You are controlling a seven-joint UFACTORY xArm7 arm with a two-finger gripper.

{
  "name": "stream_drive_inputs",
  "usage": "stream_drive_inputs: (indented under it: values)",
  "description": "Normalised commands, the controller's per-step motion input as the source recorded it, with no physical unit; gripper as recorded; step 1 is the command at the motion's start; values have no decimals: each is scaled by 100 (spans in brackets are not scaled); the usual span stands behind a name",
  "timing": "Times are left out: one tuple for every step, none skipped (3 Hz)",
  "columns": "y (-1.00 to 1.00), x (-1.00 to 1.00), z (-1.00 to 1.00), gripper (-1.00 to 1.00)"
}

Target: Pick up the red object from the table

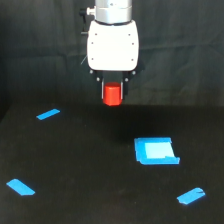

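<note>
The red object is a small orange-red chunky block held between the dark fingers under the white gripper body. My gripper is shut on it and holds it in the air, above the far middle of the glossy black table. The block hangs clear of the tabletop, with its lower end showing below the fingers. Its shadow or reflection is not clear on the table.
A flat blue square patch lies on the table toward the exterior view's right, below the gripper. Blue tape strips lie at the far left, near left and near right.
</note>
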Motion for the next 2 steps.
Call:
stream_drive_inputs:
  values:
    - [2,-2,9,-99]
    - [-3,0,-2,-100]
